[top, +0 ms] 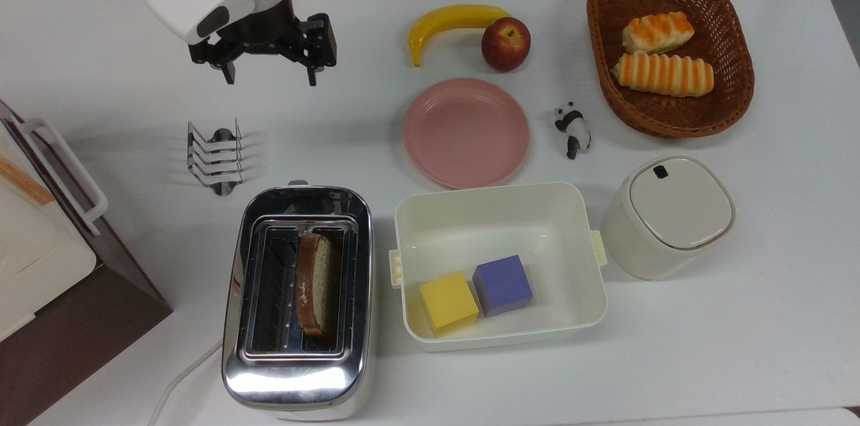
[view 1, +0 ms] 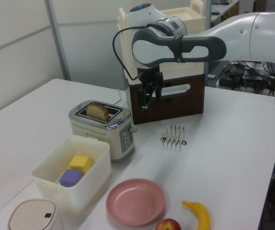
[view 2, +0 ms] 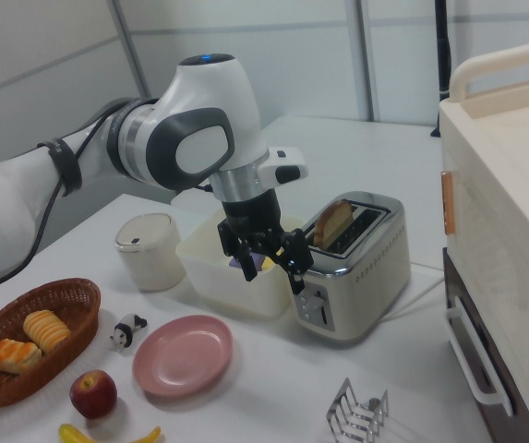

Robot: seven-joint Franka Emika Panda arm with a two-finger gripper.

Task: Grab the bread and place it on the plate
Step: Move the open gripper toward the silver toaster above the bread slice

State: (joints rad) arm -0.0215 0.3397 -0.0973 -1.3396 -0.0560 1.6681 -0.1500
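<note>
Bread point(top: 314, 283): tan speckled slice, dark crust, standing on edge in one toaster point(top: 297, 298) slot, top poking out. Plate point(top: 466, 132): round, pink, shallow, raised rim, empty, flat on desk point(top: 739, 318), well apart from bread, toward the top view's right.

A: The toaster point(top: 297, 298) is polished, mirror-bright metal; the bread point(top: 314, 283) in it looks rough and speckled.

B: The plate point(top: 466, 132) is smooth matt pink plastic, the basket point(top: 669, 48) coarse woven wicker, the table point(top: 739, 345) plain matt white.
</note>
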